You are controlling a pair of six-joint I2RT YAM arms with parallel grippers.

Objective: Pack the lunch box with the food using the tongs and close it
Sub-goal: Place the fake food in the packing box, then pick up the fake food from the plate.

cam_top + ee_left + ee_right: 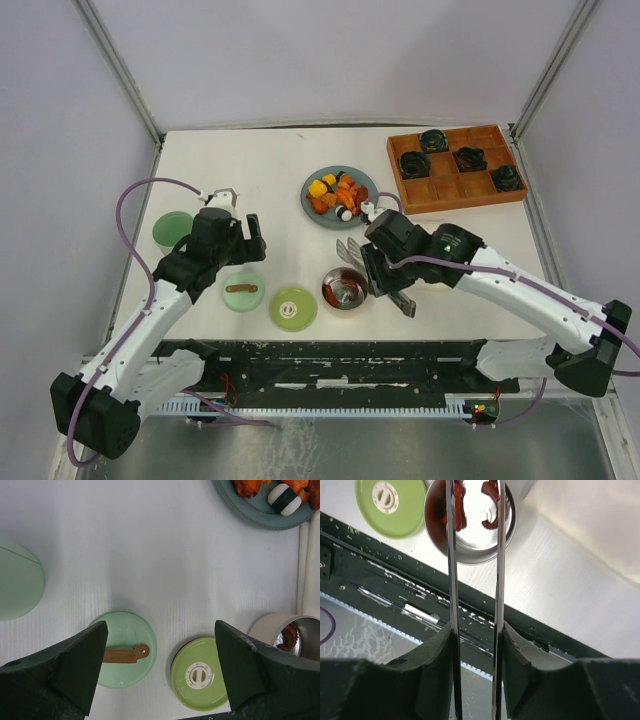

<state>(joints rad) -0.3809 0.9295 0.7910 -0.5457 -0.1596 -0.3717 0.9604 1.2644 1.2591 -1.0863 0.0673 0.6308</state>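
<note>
The mint-green canister (pixel 17 580) stands off to the left of the left claw (pixel 160 625), whose fingers hang spread wide, holding nothing. The flat lid (pixel 125 630) lies partly under its left finger, and the lime-green lid (pixel 200 672) lies nearer its right one. The right claw (pixel 475 630) clamps the tongs (pixel 451 555), their tips just beyond the steel bowl (pixel 475 542), where a red-brown piece (pixel 289 636) lies. The other food (pixel 335 192) sits on the plate (pixel 308 200) beyond that claw.

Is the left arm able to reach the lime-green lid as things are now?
Probably yes: the left hand hangs open behind and to the left of the lime-green lid, nothing lies on the lid, and the steel bowl only stands beside it.
</note>
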